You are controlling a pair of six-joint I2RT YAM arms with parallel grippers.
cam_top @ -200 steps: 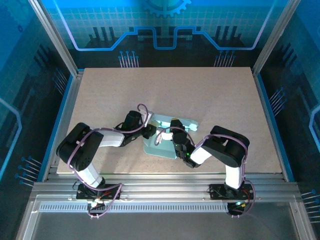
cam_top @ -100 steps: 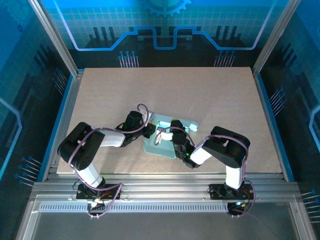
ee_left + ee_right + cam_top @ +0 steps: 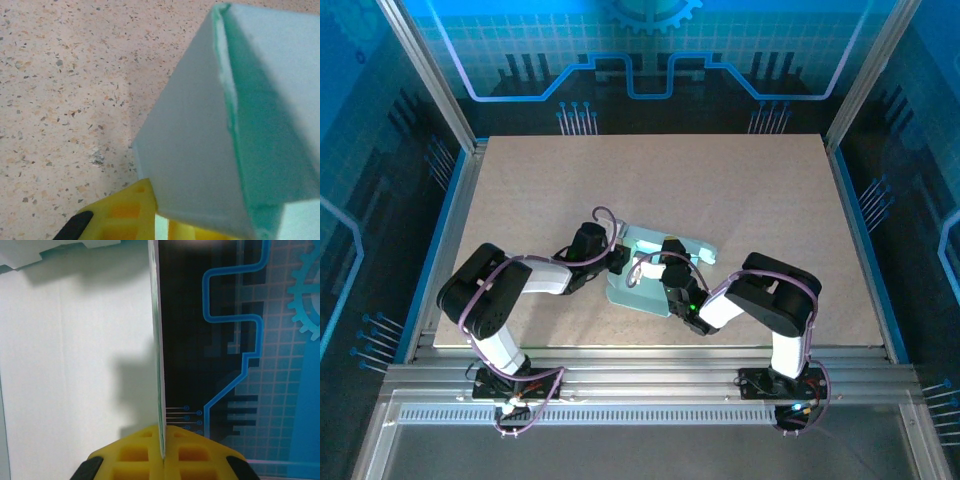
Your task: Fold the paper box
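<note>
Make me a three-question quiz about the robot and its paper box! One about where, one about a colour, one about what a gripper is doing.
1. Where is the paper box?
A. on the table, near its middle
B. in the table's far left corner
C. on the metal rails
2. What colour are the fingers of the right gripper?
A. red
B. yellow
C. purple
3. What is the right gripper doing?
A. hanging wide open
B. pinching the box's edge
C. pressing bare table
Answers: 1 A, the top view shows it mid-table; 2 B, its wrist view shows yellow; 3 B, card is squeezed between its fingers.
</note>
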